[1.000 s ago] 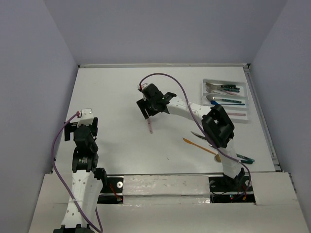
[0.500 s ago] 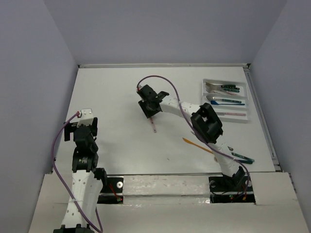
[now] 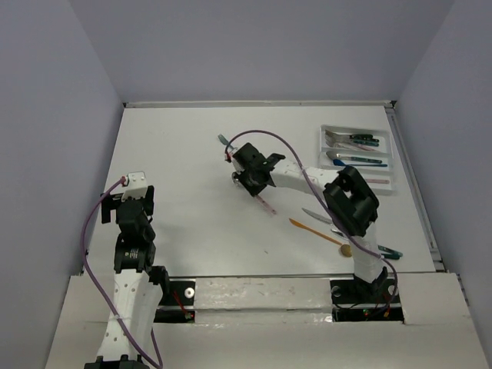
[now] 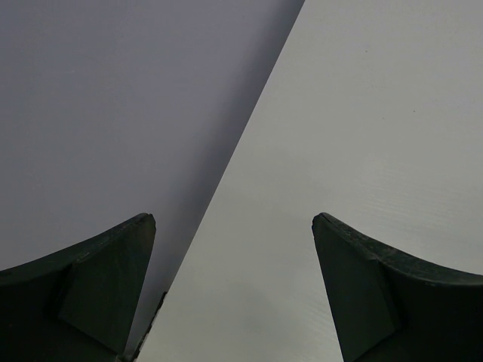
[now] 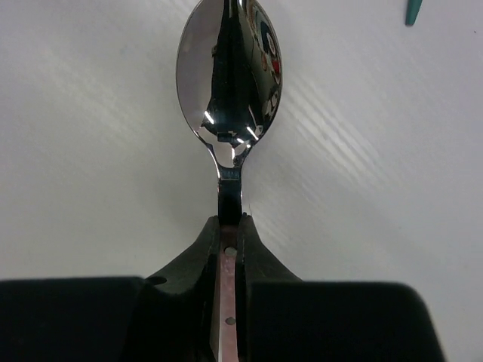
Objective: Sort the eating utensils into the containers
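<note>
Looking at the wrist cam on the right arm, the right fingers (image 5: 212, 243) are clamped tight on the pink handle of a spoon (image 5: 229, 83), with the shiny bowl sticking out straight ahead of them over the white desk (image 3: 177, 154). Can't really tell if the bowl is touching the desk or sitting just above it. From the top view that spoon is out near the middle of the desk, well apart from the white tray (image 3: 393, 157) at the far right, which already has a few utensils lying in its compartments. An orange-handled utensil (image 3: 311, 229) and a teal-handled one (image 3: 388, 250) are lying loose near the right arm's base. The left fingers (image 4: 113, 279) are spread wide apart with nothing between them, parked by the left edge of the desk.
</note>
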`<state>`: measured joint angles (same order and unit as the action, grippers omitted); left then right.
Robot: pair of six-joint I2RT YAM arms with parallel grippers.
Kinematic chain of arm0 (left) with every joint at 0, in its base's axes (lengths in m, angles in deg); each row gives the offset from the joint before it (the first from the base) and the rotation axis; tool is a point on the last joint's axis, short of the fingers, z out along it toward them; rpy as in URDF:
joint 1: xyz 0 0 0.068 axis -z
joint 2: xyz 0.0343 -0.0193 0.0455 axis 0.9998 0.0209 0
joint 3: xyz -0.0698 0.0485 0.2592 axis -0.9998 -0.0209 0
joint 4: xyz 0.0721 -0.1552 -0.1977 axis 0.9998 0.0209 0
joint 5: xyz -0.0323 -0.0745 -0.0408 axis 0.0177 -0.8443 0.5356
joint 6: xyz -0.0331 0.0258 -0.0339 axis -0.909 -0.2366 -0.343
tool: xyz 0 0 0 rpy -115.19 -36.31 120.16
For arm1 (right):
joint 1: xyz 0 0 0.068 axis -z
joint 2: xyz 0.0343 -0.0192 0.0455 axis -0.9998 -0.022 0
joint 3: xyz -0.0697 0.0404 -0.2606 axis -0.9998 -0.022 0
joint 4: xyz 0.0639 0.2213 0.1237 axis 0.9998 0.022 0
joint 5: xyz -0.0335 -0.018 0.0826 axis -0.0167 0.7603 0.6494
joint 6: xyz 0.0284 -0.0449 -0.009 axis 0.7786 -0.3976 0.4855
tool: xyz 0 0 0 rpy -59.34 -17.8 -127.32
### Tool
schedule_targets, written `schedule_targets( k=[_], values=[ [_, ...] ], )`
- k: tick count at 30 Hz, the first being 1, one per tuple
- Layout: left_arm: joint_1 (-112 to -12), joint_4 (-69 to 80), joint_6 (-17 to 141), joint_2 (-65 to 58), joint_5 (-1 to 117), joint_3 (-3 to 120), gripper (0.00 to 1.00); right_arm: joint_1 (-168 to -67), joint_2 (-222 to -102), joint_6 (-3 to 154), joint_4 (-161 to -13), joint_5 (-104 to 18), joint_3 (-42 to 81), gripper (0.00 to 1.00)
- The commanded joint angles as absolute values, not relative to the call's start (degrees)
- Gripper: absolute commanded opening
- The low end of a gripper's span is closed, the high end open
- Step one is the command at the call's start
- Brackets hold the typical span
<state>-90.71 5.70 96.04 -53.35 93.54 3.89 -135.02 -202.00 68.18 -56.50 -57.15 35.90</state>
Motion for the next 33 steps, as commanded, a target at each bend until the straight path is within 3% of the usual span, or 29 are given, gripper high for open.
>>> schedule_targets(
  k=[1,5,15,18,22,33],
  values=[
    [-90.5,2.1,96.3,-53.5,94.9,3.3,0.99,-135.1,-183.3,50.5,-69.3,-58.0,27.9,0.0],
    [-90.5,2.0,96.3,-53.6,95.4,3.3,0.99,-131.5,-173.5,26.2,-82.0,-62.4,19.5,0.0],
    [-90.4,1.7,96.5,-54.0,96.2,3.1,0.99,-105.6,-170.9,-15.5,-80.2,-56.9,10.3,0.0],
    [-90.4,1.6,96.5,-54.0,96.3,3.1,0.99,-99.2,-170.4,-18.2,-78.3,-50.8,10.3,0.0],
    [-90.3,1.4,96.6,-53.6,96.1,3.0,0.99,-96.0,-172.0,-26.4,-74.7,-51.9,9.6,0.0],
    [-90.3,1.3,96.6,-53.3,96.4,2.9,0.99,-91.6,-181.6,-27.8,-74.2,-54.8,12.8,0.0]
  ],
)
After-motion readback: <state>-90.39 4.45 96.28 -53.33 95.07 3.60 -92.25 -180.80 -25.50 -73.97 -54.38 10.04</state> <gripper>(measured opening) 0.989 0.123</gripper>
